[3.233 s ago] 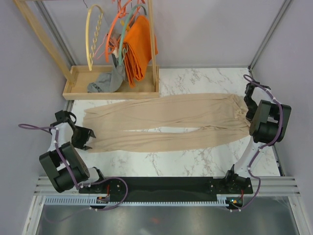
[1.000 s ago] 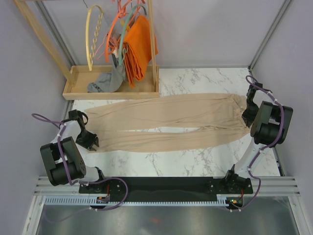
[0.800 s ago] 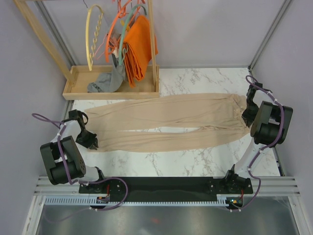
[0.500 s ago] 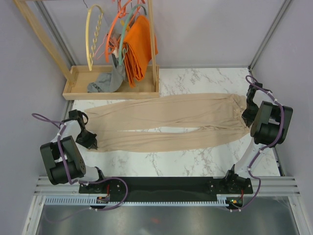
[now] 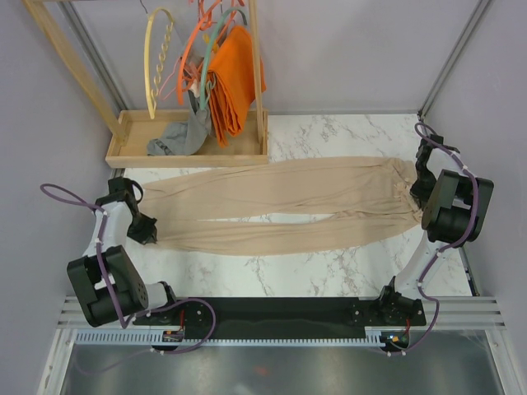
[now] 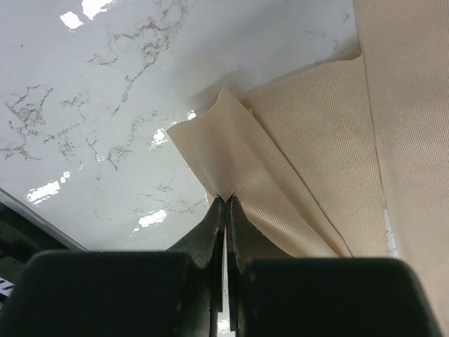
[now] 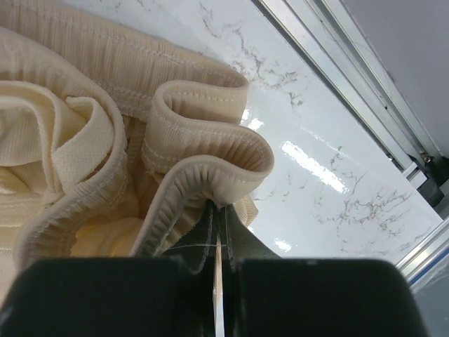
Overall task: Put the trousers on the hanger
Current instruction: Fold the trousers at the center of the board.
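The beige trousers [image 5: 280,206] lie flat across the marble table, waist at the right, leg ends at the left. My left gripper [image 5: 148,233] is shut on the hem of the near leg [image 6: 231,161], pinching a fold of cloth lifted off the marble. At the far right, my right gripper [image 5: 414,191] is shut on the ribbed waistband [image 7: 210,151], which bunches into loops above the jaws. The pale yellow hanger [image 5: 159,62] with its twisted bar hangs on the wooden rack at the back left.
A wooden rack with a tray base [image 5: 188,150] stands at the back left, holding orange hangers [image 5: 193,45], a teal hanger [image 5: 211,41], an orange cloth [image 5: 232,81] and a small grey garment [image 5: 177,137]. Metal frame rails edge the table [image 5: 329,271] on the right.
My left gripper closed on the near leg's hem and has since pulled back to the left and slightly up with the cloth. The right arm has barely moved.
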{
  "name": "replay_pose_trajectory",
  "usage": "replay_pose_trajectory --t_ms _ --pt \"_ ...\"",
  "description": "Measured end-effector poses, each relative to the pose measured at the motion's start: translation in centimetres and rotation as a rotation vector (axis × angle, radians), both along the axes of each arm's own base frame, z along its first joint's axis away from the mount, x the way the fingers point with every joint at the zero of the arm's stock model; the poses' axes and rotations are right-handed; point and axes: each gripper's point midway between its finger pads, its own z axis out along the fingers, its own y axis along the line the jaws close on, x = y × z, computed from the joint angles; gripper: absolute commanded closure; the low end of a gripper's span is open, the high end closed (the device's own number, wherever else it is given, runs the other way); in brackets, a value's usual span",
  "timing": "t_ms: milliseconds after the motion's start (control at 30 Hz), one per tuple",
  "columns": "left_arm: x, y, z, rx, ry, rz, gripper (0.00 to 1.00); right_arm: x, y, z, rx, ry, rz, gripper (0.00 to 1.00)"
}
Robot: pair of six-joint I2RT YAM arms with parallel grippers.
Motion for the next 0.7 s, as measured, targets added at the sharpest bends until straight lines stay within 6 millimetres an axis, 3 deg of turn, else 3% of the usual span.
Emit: replay_pose_trajectory --t_ms 233,467,600,700 --pt "-0.2 -0.1 0.5 0.002 -0.009 -0.001 0.97 0.1 -0.2 0.4 -0.01 0.002 0.003 1.0" --pt "0.8 0.1 -0.6 -0.019 0.023 -0.021 0.94 0.0 -0.2 0.2 -0.008 0.009 0.004 1.0" --pt "2.4 0.5 -0.5 -0.027 0.008 -0.043 0.68 0.1 -0.2 0.0 -0.005 0.014 0.004 1.0" --pt "2.8 0.5 -0.4 -0.027 -0.006 -0.047 0.67 0.2 -0.3 0.0 -0.006 0.013 0.004 1.0"
